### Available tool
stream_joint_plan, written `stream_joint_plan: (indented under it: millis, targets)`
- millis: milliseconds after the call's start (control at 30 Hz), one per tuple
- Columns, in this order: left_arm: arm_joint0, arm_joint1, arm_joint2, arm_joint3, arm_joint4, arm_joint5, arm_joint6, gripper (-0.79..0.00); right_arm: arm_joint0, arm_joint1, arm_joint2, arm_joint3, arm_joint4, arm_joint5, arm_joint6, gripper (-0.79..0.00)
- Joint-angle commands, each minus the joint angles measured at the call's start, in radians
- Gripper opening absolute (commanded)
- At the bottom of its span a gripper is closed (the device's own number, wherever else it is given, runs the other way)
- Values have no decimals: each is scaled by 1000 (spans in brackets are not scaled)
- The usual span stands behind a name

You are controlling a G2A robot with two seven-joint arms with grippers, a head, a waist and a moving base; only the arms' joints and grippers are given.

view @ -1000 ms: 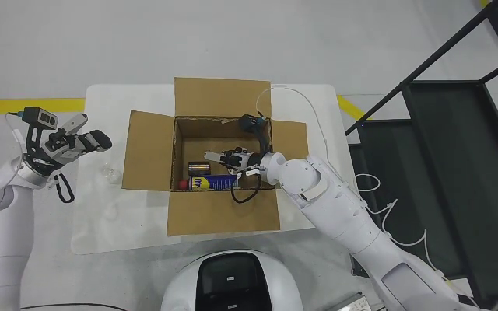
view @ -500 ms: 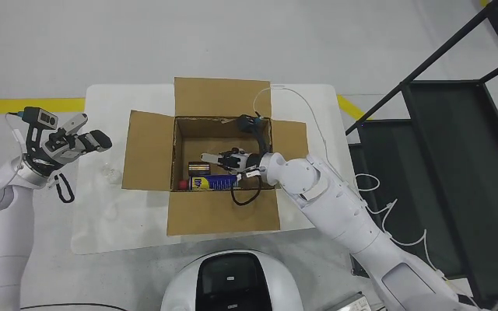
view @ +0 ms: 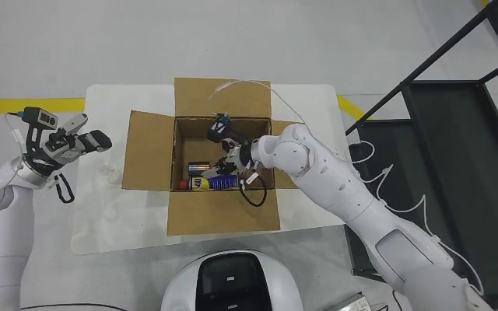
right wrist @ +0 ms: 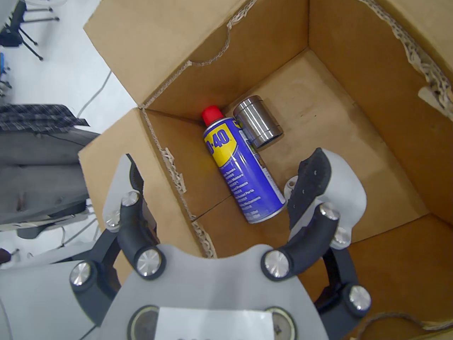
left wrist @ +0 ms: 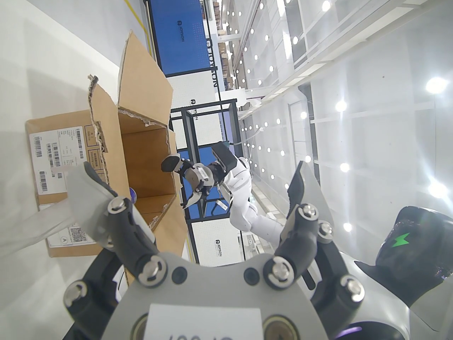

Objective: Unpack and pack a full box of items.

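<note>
A spray can [view: 208, 183] half covered from above by the right gripper [view: 230, 162], metal cylinder [view: 198, 166] beside it partly under the same gripper, box [left wrist: 63, 150] floor hidden behind its own wall from the left wrist, faint clear thing [view: 110, 172] on the bench [view: 101, 225] too small to tell

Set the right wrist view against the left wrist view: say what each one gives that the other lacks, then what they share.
Right wrist view: the inside of the cardboard box, where a blue spray can with a red cap lies on the floor next to a metal cylinder, the open right claw above them. Left wrist view: the labelled outer wall of that box, and the open left claw held off to its side. Both: the box itself, flaps open.
</note>
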Motion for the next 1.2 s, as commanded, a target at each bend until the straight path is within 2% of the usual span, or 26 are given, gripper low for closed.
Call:
stream_joint_plan:
  millis: [0,400,600,900,1100,1167]
  targets:
    - [0,0,0,0,0,0,0,0,10,-6,-12,23,-1,-21,-26,0]
    - [0,0,0,0,0,0,0,0,8,-8,-17,30,-13,-26,-40,0]
    - [0,0,0,0,0,0,0,0,51,-15,-52,78,-110,-132,-29,0]
    - [0,0,0,0,0,0,0,0,201,-90,-196,279,-192,-274,-63,0]
    - [0,0,0,0,0,0,0,0,242,-148,-260,406,-250,-271,-207,0]
    - [0,0,0,0,0,0,0,0,242,-148,-260,406,-250,-271,-207,0]
